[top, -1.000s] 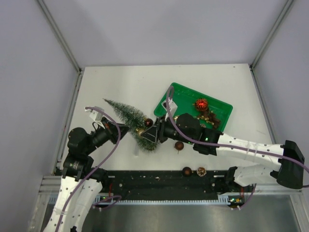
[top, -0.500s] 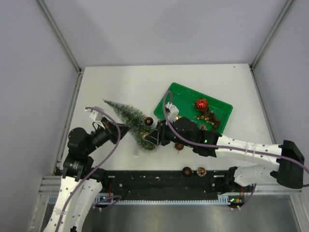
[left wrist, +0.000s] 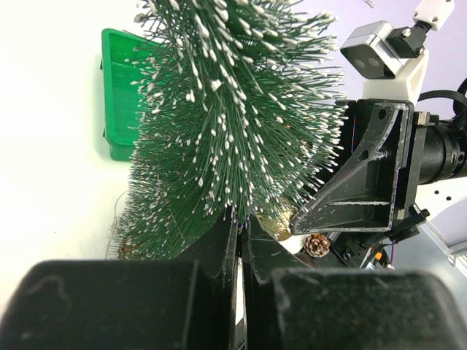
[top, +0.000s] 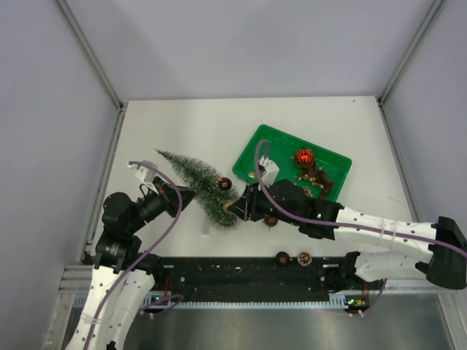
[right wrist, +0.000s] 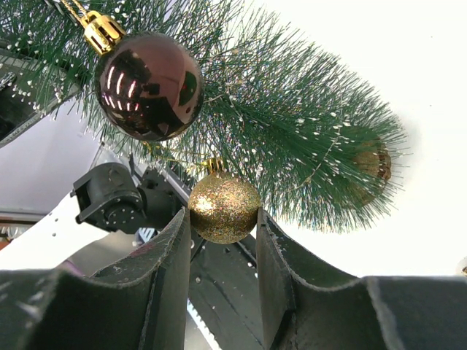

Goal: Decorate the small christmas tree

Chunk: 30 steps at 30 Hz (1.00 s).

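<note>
The small christmas tree (top: 195, 179) lies tilted, tip to the far left, wide end near the middle. My left gripper (top: 182, 194) is shut on it among the bristles; in the left wrist view the jaws (left wrist: 241, 220) close into the green bristles (left wrist: 233, 109). My right gripper (top: 232, 208) is at the tree's wide end, shut on a gold glitter ball (right wrist: 224, 206) whose cap reaches into the bristles. A shiny dark brown ball (right wrist: 149, 86) hangs on the tree just above it and also shows in the top view (top: 225, 184).
A green tray (top: 273, 142) at the back right holds a red ornament (top: 304, 157) and brown pine cones (top: 319, 180). A brown ball (top: 271, 220) lies under my right arm. Another brown ball (top: 282, 257) and a pine cone (top: 304, 258) sit at the near edge.
My right gripper has shifted a little nearer along the tree's wide end with the gold ball, and its wrist has rolled. The tree and left gripper have stayed put.
</note>
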{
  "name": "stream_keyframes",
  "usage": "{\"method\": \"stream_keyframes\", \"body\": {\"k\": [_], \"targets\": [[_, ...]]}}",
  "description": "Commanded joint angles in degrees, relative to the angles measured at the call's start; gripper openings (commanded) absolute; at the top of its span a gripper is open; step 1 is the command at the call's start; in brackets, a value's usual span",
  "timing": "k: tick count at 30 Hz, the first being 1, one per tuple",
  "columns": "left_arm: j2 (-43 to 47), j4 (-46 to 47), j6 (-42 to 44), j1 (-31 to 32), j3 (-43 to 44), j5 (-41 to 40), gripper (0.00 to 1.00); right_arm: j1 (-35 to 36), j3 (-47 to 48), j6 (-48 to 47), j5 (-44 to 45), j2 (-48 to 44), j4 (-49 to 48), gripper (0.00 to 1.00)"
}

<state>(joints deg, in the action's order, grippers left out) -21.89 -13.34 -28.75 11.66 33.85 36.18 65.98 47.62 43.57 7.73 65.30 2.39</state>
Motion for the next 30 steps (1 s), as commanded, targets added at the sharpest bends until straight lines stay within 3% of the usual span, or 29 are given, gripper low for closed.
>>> {"method": "stream_keyframes", "body": {"k": [1, 15, 30], "targets": [[1.24, 3.15, -0.87, -0.32, 0.70, 0.64, 0.00, 0.56, 1.25, -1.03, 0.80, -0.96, -1.60, 0.19], [0.97, 3.68, -0.78, -0.32, 0.96, 1.35, 0.00, 0.56, 9.60, -4.73, 1.15, 7.03, -4.67, 0.20], [1.15, 4.03, -0.87, -0.23, 0.08, 1.17, 0.00, 1.44, 1.26, -1.21, 8.00, 5.37, -2.48, 0.25]]}}
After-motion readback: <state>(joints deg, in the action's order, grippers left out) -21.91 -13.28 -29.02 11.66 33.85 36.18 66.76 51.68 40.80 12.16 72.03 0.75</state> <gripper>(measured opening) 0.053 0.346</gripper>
